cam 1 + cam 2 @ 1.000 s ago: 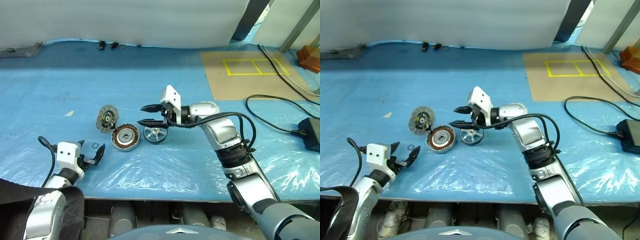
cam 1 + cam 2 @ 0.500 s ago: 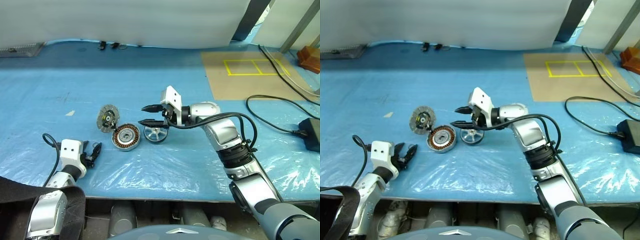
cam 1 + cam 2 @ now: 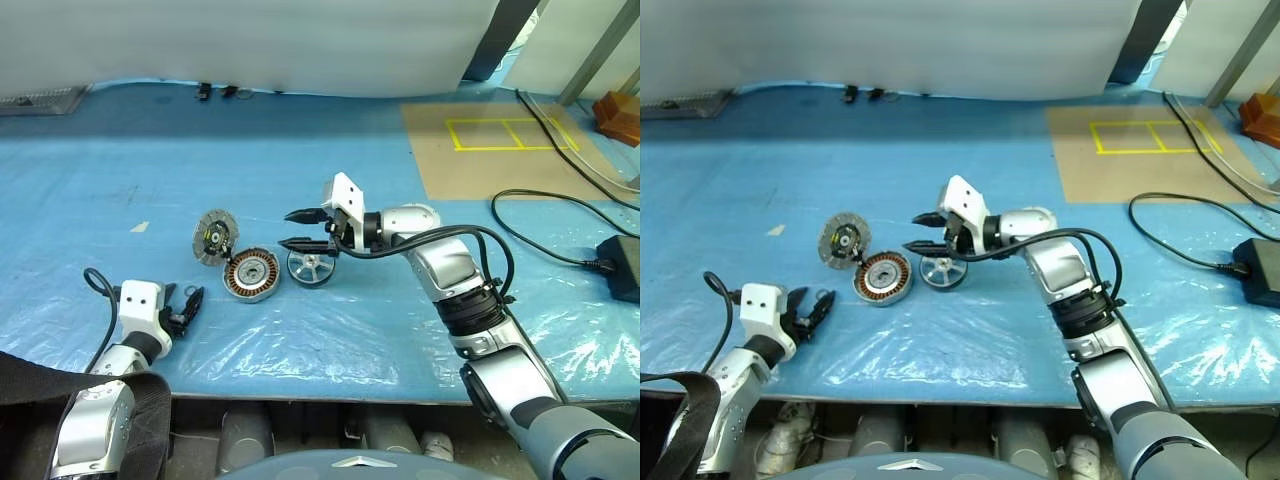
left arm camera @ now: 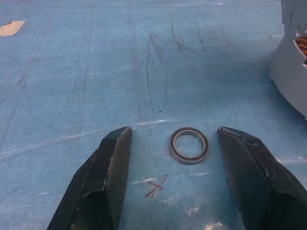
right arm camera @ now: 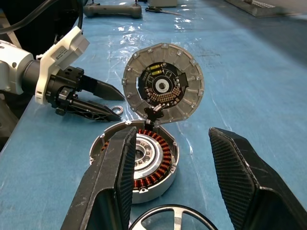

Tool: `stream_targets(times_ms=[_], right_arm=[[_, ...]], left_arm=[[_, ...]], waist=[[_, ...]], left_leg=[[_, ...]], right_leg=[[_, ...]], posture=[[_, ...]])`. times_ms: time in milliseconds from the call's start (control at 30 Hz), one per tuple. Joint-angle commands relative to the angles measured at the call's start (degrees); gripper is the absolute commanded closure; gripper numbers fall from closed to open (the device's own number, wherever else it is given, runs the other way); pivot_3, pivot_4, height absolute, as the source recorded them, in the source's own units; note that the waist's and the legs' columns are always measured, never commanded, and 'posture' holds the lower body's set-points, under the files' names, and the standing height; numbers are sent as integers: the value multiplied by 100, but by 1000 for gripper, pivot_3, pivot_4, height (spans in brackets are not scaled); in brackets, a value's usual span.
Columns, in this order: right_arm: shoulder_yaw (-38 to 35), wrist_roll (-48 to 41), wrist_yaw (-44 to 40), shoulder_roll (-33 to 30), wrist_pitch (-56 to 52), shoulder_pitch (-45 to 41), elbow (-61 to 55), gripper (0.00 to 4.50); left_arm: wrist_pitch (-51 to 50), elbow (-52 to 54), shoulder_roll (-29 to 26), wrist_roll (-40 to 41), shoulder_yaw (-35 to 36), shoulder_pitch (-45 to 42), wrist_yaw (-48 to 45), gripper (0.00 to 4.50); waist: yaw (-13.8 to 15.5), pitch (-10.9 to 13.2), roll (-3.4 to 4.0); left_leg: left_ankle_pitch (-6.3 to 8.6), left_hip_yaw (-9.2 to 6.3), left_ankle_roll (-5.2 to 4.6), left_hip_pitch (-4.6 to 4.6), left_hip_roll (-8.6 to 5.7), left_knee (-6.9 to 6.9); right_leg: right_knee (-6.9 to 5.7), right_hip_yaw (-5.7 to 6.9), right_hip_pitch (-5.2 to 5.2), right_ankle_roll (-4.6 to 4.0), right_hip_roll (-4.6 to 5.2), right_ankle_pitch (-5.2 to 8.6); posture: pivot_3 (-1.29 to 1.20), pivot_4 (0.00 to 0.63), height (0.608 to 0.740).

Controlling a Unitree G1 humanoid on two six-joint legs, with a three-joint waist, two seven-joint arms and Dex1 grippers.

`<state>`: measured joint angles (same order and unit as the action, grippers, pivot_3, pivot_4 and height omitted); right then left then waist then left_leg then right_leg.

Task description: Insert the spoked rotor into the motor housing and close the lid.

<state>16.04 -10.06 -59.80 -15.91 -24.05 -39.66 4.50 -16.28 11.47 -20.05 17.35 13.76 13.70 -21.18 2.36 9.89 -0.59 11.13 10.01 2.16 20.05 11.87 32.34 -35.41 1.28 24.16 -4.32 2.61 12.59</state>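
Right wrist view: spread right gripper (image 5: pixel 168 184) hovers above the spoked rotor (image 5: pixel 172 218), beside motor housing (image 5: pixel 136 165).

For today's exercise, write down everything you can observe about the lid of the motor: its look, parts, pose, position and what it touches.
The lid is a round grey metal disc with small screws around its rim. The face it shows is dark, with ribs, a bit of circuitry and a pale round centre. It stands tilted up on edge, open like a hinged cover. Its lower edge meets the far rim of the motor housing at a small dark joint. It stands above the blue-covered table. Neither gripper touches it.
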Motion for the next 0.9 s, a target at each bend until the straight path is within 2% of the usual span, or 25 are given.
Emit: stream_targets(times_ms=[33, 567, 667, 800, 833, 900], right_arm=[[4, -31, 18, -18, 125, -119, -63, 2039], [83, 71, 9, -39, 360, -197, 186, 2039], [78, 84, 16, -24, 411, -207, 232, 2039], [72, 100, 46, -7, 475, -232, 311, 2039], [74, 101, 51, -8, 478, -232, 316, 2039], [78, 97, 52, -11, 485, -231, 327, 2039]], left_arm=[[-176, -175, -36, -53, 25, 173, 7, 1551], [-197, -144, -13, -68, 81, 385, 81, 1551], [-165, -204, 9, -74, 67, 354, 81, 2144], [-166, -224, 31, -91, 27, 261, 93, 3531], [-166, -223, 33, -83, 13, 248, 74, 3728], [-154, -223, 49, -28, 8, 223, 14, 3728]], waist=[[-1, 0, 0], [-9, -1, 1], [-6, -3, 5], [7, -5, 8], [12, -5, 9], [14, -5, 10]], left_leg=[[0, 0, 0, 0, 0, 0], [0, 0, 0, -1, 0, 0], [0, 0, 0, -1, 0, -1], [0, 0, 0, -2, -1, 0], [0, 0, 0, -2, -1, 0], [0, 0, 0, -2, -1, 0]], right_leg=[[0, 0, 0, 0, 0, 0], [0, 0, 0, 0, 0, 0], [0, 0, 0, 1, 0, 0], [0, 0, -1, 1, 1, 1], [0, 0, -2, 2, 1, 1], [0, 0, -2, 3, 1, 2]], posture=[[0, 150, 740], [0, 150, 740], [0, 150, 740], [0, 150, 740], [0, 150, 740], [0, 150, 740]])
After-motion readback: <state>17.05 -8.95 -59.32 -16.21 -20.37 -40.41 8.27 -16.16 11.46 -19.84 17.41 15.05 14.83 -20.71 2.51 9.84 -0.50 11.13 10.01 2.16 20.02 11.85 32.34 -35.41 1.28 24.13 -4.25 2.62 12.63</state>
